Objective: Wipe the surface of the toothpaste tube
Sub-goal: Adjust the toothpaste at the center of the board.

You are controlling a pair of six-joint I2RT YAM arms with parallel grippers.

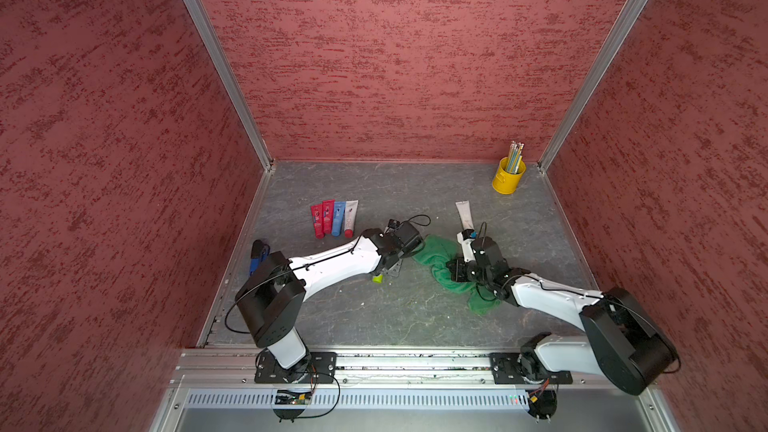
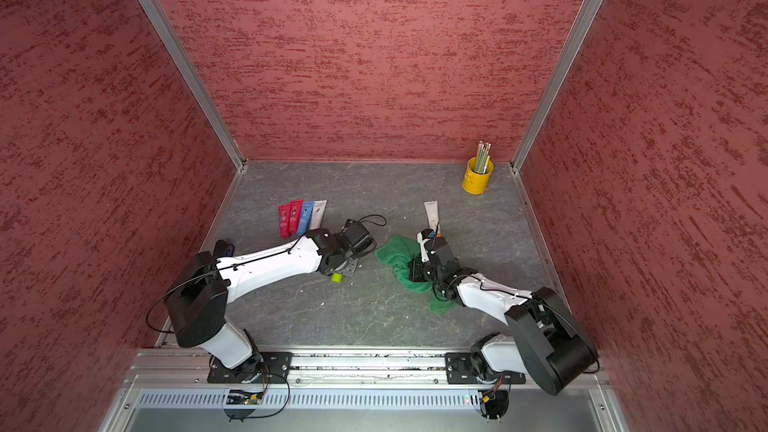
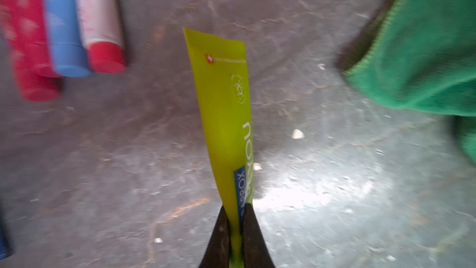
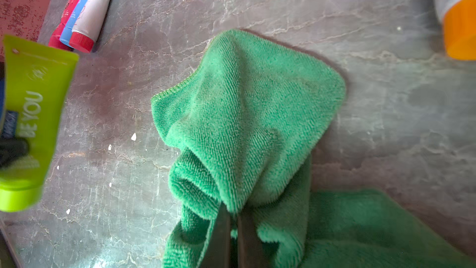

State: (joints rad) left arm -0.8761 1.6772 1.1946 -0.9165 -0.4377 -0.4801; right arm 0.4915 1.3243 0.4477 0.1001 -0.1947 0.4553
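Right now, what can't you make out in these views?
- Lime tube: both top views, left arm covers all but the cap.
- Blue object: top views, partly behind left arm; unidentifiable.
- Orange-capped tube: right wrist view, cut by edge.
- Row of tubes: left wrist view, print blurred.

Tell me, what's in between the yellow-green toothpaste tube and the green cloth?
Only bare gray tabletop with a few tiny white crumbs lies between the tube and the cloth. The right wrist view shows it plainly.

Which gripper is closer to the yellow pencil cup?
Right. The right gripper, clamping the green cloth, sits before the cup; the left gripper, holding the lime tube, lies farther left.
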